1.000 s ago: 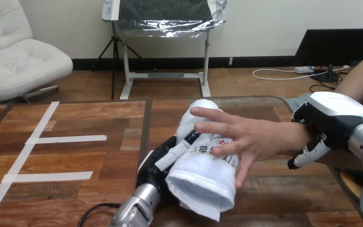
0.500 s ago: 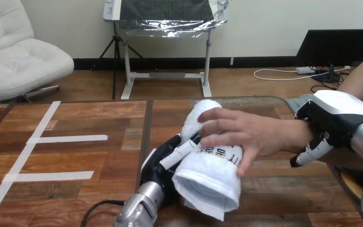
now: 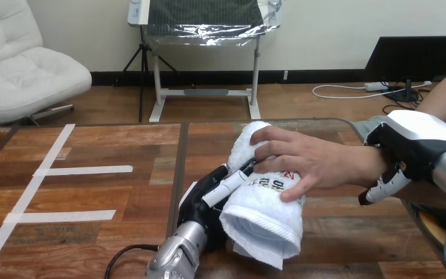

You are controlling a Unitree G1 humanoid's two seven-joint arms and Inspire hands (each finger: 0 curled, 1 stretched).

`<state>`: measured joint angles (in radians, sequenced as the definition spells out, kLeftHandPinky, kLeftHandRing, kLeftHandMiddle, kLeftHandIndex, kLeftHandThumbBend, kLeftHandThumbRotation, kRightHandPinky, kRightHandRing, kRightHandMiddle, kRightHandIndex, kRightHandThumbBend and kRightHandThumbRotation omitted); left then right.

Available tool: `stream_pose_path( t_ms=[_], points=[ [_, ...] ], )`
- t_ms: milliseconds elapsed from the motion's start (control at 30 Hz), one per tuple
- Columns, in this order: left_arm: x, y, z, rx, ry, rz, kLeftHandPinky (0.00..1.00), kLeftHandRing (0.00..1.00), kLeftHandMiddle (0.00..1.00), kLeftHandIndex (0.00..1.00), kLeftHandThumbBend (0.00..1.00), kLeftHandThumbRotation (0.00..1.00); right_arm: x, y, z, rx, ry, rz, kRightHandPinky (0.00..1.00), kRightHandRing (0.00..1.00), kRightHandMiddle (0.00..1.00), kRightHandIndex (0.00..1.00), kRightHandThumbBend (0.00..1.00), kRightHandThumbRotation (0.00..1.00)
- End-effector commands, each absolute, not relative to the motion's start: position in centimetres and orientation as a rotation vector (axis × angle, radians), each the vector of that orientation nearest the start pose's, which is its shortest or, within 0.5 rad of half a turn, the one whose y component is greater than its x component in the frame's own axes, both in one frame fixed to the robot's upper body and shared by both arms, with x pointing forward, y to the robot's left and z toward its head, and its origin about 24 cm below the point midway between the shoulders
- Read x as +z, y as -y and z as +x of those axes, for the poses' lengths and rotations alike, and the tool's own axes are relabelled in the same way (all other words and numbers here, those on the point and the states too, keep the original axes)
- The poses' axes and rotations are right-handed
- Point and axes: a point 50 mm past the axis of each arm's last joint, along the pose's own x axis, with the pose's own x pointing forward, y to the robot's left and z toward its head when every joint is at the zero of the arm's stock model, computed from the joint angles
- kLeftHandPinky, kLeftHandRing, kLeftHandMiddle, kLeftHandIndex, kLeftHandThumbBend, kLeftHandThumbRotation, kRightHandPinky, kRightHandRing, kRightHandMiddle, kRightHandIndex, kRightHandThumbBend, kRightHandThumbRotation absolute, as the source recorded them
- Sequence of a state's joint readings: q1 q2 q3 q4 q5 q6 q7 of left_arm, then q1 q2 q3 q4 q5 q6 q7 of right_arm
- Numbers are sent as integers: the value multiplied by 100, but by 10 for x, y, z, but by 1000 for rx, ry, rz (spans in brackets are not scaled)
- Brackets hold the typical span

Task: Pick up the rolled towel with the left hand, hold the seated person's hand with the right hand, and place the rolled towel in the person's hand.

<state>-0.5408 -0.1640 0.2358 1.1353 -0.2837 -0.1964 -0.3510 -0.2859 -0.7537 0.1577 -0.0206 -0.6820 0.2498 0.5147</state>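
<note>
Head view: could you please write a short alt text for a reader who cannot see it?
The robot's left hand grips a rolled white towel over the wooden table, and the person's hand, entering from the view's right, lies on top of the towel. The robot's right hand is curled round the person's wrist.

Lab setup: wooden table (image 3: 122,145) with white tape markings (image 3: 84,170).

1. At far left you see a white padded chair (image 3: 23,64) on the wooden floor (image 3: 302,99).
2. A foil-covered panel (image 3: 203,20) on a white stand (image 3: 204,92) stands before the pale wall (image 3: 337,29).
3. White tape strips (image 3: 84,170) cross your surface (image 3: 122,145).
</note>
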Motion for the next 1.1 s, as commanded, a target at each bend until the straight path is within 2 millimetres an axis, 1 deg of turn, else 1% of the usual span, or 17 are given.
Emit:
stream_pose_path(
  t_ms=[0,533,633,833,1067],
  points=[
    [5,-24,323,-421,-253,-570,22,32,41,49,64,9,135,248,298,242,-247,-1434,31,40,48,53,76,0],
    [4,-15,316,-455,-244,-603,22,31,41,46,66,10,135,249,294,240,-239,-1425,32,41,49,53,76,0],
    [3,-15,315,-461,-243,-607,23,31,41,47,65,9,135,248,294,238,-239,-1420,31,39,48,53,77,0],
    [2,-17,314,-474,-234,-607,23,31,41,48,64,9,134,246,293,240,-247,-1412,31,40,49,53,76,0],
    [1,-21,314,-481,-226,-603,22,31,41,48,66,8,131,244,293,243,-238,-1414,34,42,50,54,76,0]
  ],
)
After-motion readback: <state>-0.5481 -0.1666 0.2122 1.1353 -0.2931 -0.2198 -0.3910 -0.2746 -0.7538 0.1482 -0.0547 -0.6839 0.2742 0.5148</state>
